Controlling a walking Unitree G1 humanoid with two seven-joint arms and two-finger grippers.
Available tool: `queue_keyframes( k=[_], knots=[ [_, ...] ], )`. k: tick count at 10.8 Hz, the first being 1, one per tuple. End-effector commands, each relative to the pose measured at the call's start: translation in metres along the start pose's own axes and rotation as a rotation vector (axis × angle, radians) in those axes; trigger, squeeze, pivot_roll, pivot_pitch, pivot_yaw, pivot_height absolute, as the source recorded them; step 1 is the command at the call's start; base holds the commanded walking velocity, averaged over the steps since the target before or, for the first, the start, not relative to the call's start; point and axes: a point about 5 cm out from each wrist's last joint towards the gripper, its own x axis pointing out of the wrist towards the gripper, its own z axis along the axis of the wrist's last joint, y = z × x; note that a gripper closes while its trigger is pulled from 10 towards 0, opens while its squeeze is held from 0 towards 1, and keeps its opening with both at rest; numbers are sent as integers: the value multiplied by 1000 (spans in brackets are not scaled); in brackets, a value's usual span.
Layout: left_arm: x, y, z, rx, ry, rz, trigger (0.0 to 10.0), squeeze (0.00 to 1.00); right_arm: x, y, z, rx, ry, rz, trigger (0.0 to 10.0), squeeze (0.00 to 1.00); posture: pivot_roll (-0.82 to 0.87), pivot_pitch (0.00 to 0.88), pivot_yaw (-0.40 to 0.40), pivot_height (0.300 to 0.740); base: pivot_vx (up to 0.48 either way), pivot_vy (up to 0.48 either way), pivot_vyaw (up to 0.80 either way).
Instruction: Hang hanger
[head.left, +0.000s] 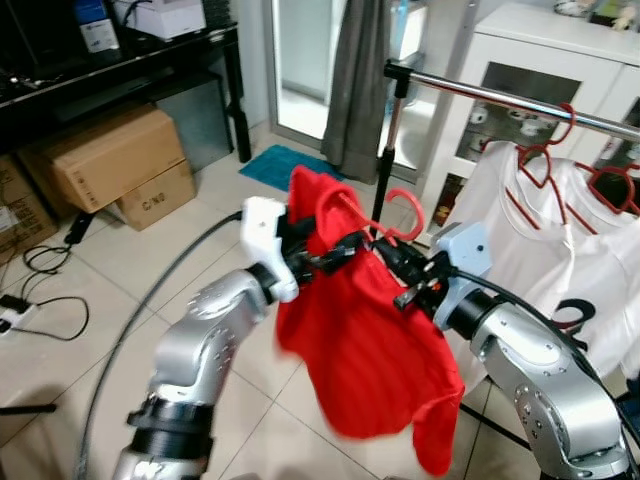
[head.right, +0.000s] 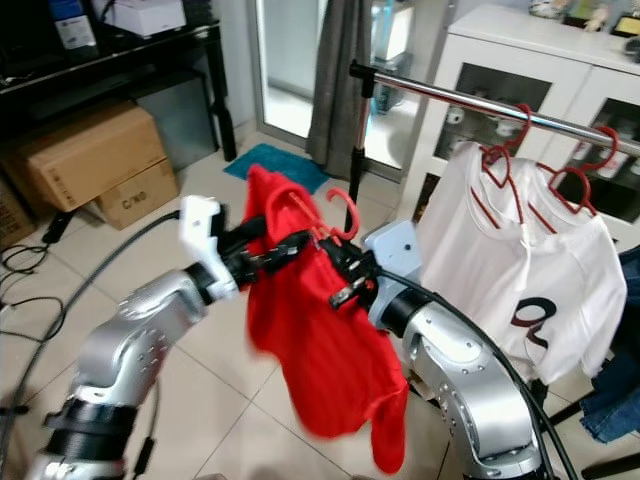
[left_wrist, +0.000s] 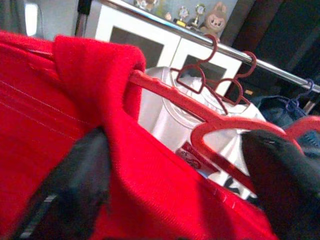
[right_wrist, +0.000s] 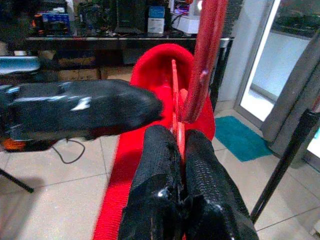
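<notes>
A red hanger carrying a red shirt is held up between both arms, in front of and below the metal clothes rail. The right gripper has its jaws clamped on the hanger just below the hook. The left gripper has its jaws spread around the shirt's shoulder. White shirts hang on the rail.

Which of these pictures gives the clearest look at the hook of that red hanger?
The left eye view: the red hanger's hook curls free against the pale background, above the red shirt and below the rail. The right eye view shows it smaller. The right wrist view shows its stem, pinched by the right end effector. The left wrist view shows its arm.
</notes>
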Motion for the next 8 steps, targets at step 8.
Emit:
queue_keyframes(
  k=[8],
  knots=[
    [4,10,-8,52,150,87,0,0,-1,4,11,-36,-42,23,0,0,-111,0,6,740,0,0,0]
  ],
)
